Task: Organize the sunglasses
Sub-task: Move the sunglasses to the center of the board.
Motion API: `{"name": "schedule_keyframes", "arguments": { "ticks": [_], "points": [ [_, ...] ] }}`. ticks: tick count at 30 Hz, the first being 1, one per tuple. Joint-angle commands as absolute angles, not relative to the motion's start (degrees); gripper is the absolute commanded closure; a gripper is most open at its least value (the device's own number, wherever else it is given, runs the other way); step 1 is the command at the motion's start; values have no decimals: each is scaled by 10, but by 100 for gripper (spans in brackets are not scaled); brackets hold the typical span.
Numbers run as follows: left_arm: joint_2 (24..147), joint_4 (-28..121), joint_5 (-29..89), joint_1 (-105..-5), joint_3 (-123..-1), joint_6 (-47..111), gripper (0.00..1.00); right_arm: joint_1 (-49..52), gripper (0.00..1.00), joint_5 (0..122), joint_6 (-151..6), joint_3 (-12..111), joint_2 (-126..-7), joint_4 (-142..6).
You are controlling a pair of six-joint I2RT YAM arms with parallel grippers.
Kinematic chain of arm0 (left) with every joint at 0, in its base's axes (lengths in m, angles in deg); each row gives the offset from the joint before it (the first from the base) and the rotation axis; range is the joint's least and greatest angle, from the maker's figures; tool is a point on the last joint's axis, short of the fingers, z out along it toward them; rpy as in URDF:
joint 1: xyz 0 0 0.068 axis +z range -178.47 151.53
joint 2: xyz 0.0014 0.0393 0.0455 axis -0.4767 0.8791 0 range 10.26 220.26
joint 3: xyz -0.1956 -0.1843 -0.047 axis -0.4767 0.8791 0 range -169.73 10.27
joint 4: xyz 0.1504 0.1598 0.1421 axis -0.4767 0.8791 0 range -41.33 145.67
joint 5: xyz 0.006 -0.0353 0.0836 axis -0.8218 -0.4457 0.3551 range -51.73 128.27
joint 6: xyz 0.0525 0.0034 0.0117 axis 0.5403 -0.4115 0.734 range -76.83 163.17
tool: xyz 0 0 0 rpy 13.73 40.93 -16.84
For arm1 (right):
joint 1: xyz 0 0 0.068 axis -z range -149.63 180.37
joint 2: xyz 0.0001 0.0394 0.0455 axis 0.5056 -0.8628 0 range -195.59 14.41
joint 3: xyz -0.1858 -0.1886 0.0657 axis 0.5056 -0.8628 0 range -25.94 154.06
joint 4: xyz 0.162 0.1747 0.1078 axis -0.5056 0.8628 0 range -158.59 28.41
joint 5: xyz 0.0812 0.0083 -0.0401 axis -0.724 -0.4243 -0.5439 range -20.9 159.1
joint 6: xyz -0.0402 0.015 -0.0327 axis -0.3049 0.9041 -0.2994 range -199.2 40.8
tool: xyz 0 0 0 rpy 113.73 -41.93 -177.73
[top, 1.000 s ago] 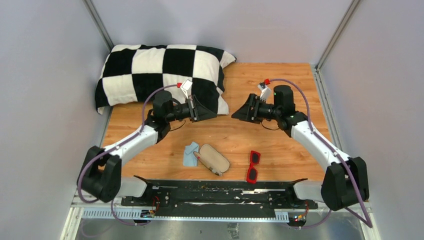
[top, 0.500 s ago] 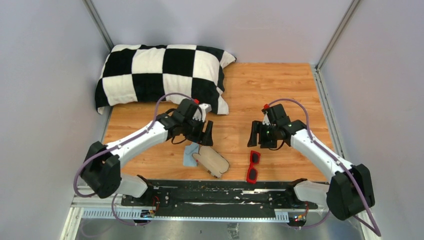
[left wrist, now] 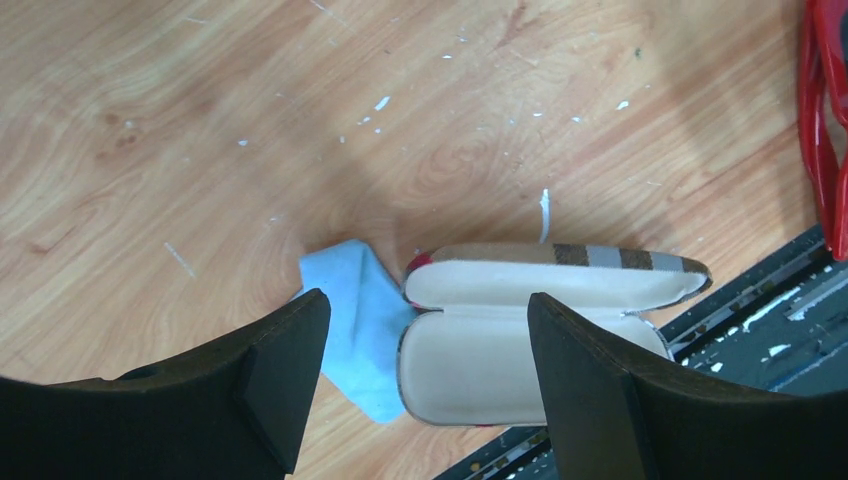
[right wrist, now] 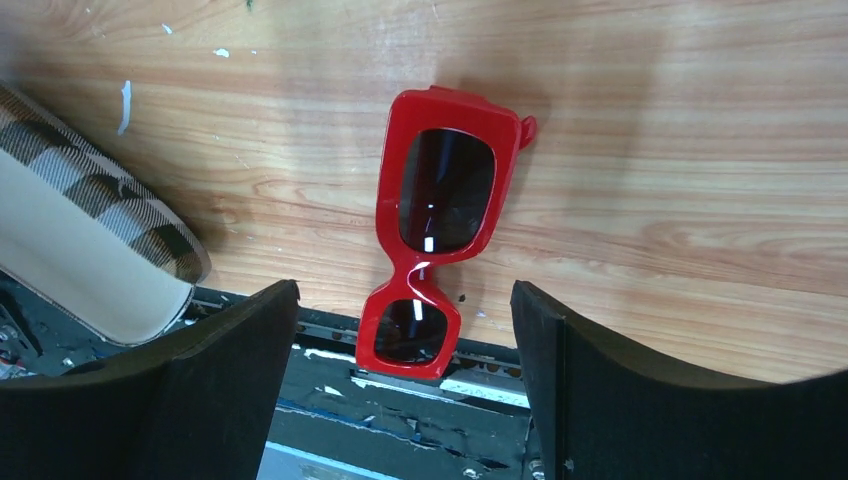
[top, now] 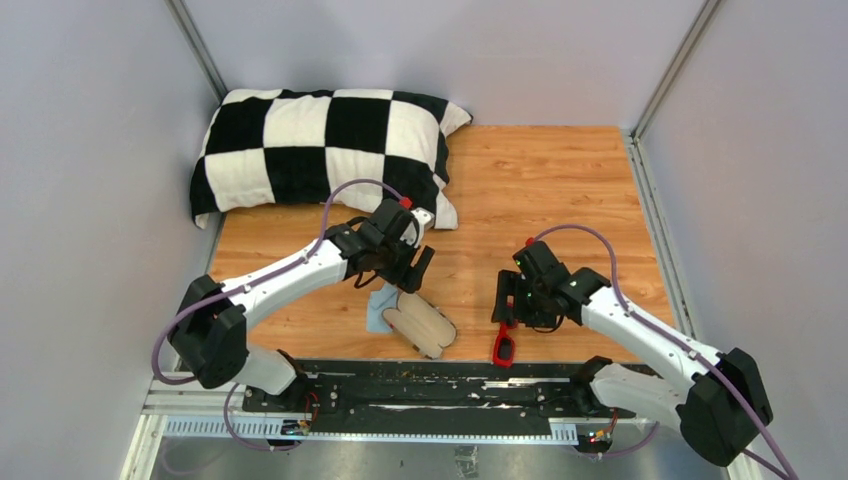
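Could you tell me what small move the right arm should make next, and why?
Probably lower the right gripper and close it on the sunglasses. Its jaws stand open on either side of the red frame, which lies flat on the table and ungripped, and the case already lies open nearby to receive them.

No lettering, brand, number or sign could be read in any view. The red sunglasses (right wrist: 440, 200), the open plaid case (left wrist: 470, 350), the blue cloth (left wrist: 355, 320) and the checkered pillow (top: 320, 150) showed no legible marking.
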State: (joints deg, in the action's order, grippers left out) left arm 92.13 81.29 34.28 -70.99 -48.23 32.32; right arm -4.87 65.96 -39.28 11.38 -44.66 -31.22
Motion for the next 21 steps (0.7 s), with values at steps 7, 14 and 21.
{"name": "schedule_keyframes", "arguments": {
  "ticks": [7,14,21],
  "points": [
    [913,815,367,-707,-512,304,23,-109,18,713,-316,84,-494,-357],
    [920,803,350,-707,-510,295,23,-130,37,746,-299,85,-547,-368],
    [922,802,342,-707,-509,290,24,-131,56,761,-302,95,-573,-375]
  ]
}}
